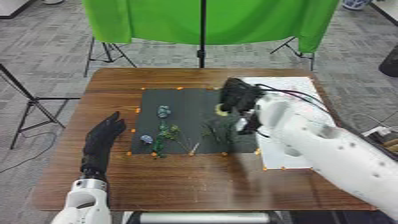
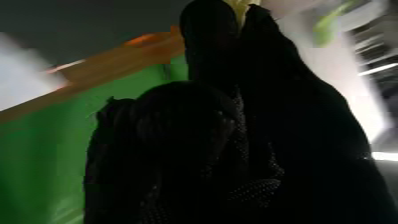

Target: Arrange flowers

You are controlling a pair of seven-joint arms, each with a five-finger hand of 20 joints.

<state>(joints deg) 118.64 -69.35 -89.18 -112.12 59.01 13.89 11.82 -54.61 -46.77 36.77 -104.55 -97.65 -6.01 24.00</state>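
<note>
In the head view my right hand (image 1: 238,96) is above the back right part of the dark mat (image 1: 191,102), blurred. A pale yellow flower (image 1: 221,110) is at its fingers. In the right wrist view the fingertips of my right hand (image 2: 222,115) pinch a yellowish flower (image 2: 240,7). My left hand (image 1: 105,134) is at the table's left, fingers straight, holding nothing. Bluish flowers (image 1: 163,111) and a lighter blue bloom (image 1: 147,139) lie on the mat's left, with green stems (image 1: 159,145). Darker green sprigs (image 1: 216,131) lie farther right.
A white sheet (image 1: 286,159) covers the table's right side, partly under my right arm. Small orange markers (image 1: 225,154) line the mat's edges. The brown table (image 1: 169,180) extends in front of the mat. Behind stand a green cloth (image 1: 160,22) and black tripods.
</note>
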